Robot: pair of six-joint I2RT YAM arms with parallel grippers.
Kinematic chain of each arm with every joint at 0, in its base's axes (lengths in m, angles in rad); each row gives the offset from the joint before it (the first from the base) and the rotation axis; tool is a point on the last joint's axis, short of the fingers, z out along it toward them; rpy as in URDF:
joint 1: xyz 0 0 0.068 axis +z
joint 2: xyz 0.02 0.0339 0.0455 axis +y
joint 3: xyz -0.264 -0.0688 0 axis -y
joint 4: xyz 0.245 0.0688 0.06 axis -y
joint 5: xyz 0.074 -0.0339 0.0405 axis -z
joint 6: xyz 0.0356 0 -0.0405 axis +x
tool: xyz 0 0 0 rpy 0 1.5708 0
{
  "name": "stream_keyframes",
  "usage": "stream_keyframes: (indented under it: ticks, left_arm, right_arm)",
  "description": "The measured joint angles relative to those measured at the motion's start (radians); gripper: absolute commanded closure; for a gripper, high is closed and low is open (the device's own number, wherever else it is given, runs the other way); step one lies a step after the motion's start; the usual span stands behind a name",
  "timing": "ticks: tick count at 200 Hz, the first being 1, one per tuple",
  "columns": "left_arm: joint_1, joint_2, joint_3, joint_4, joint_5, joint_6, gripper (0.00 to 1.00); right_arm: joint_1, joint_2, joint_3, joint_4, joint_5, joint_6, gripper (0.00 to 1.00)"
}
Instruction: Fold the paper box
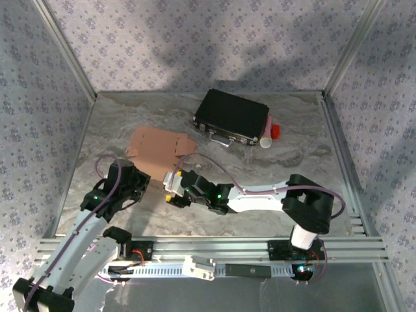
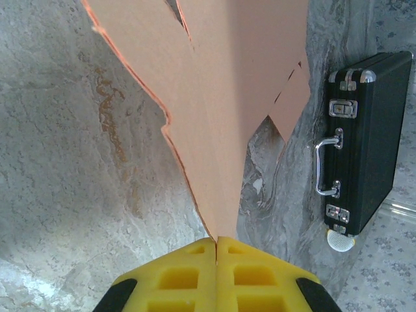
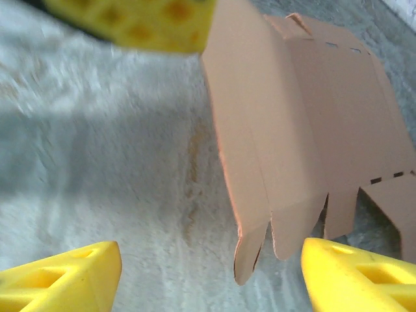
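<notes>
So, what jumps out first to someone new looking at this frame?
A salmon-pink paper box sheet, partly folded, left of centre on the marble table, its near edge pinched in the shut left gripper. The right gripper hovers open beside it; a black latched case lies at the back.

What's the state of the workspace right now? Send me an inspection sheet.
Surface: grey marbled tabletop, no spills seen.
Job's things: paper box, a salmon cardboard sheet, partly folded, not yet a box.
Clutter: black hard case at the back; red-capped bottle beside its right end.
Grippers: left gripper shut on the paper box's edge; right gripper open at its tabbed end.
Cables: purple cable looping over the left arm.
Surroundings: patterned walls; aluminium rail at the near edge.
</notes>
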Motion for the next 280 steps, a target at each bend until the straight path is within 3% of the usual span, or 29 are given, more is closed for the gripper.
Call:
stream_keyframes:
  ticks: [41, 84, 120, 159, 163, 177, 196, 225, 251, 280]
  left_arm:
    - [0.000, 0.013, 0.000, 0.001, 0.000, 0.006, 1.00]
    - [0.000, 0.018, 0.012, 0.004, 0.000, 0.011, 1.00]
    - [0.010, 0.018, 0.015, 0.007, -0.013, 0.013, 1.00]
    - [0.022, 0.018, 0.023, -0.001, -0.062, 0.017, 1.00]
    - [0.023, 0.018, 0.028, -0.005, -0.064, 0.018, 0.96]
    - [0.026, 0.019, 0.060, -0.024, -0.075, 0.038, 0.53]
    - [0.023, 0.020, 0.138, -0.051, -0.045, 0.082, 0.25]
    - [0.032, 0.025, 0.314, -0.090, -0.035, 0.165, 0.19]
    - [0.032, 0.024, 0.438, -0.097, -0.051, 0.246, 0.19]
    - [0.039, 0.014, 0.463, -0.085, -0.058, 0.311, 0.25]
  right_arm:
    - [0.022, 0.104, 0.047, 0.075, 0.113, -0.199, 0.26]
    - [0.042, 0.174, 0.112, 0.139, 0.218, -0.279, 0.30]
    - [0.040, 0.204, 0.153, 0.150, 0.261, -0.306, 0.55]
    - [0.042, 0.235, 0.203, 0.116, 0.270, -0.310, 0.98]
    - [0.042, 0.235, 0.207, 0.112, 0.269, -0.306, 1.00]
    - [0.043, 0.232, 0.217, 0.109, 0.272, -0.305, 1.00]
    - [0.040, 0.210, 0.220, 0.084, 0.274, -0.303, 1.00]
    - [0.007, 0.113, 0.225, -0.015, 0.239, -0.266, 1.00]
    - [-0.064, -0.033, 0.268, -0.143, 0.186, -0.203, 1.00]
    - [-0.162, -0.204, 0.338, -0.273, 0.093, -0.090, 1.00]
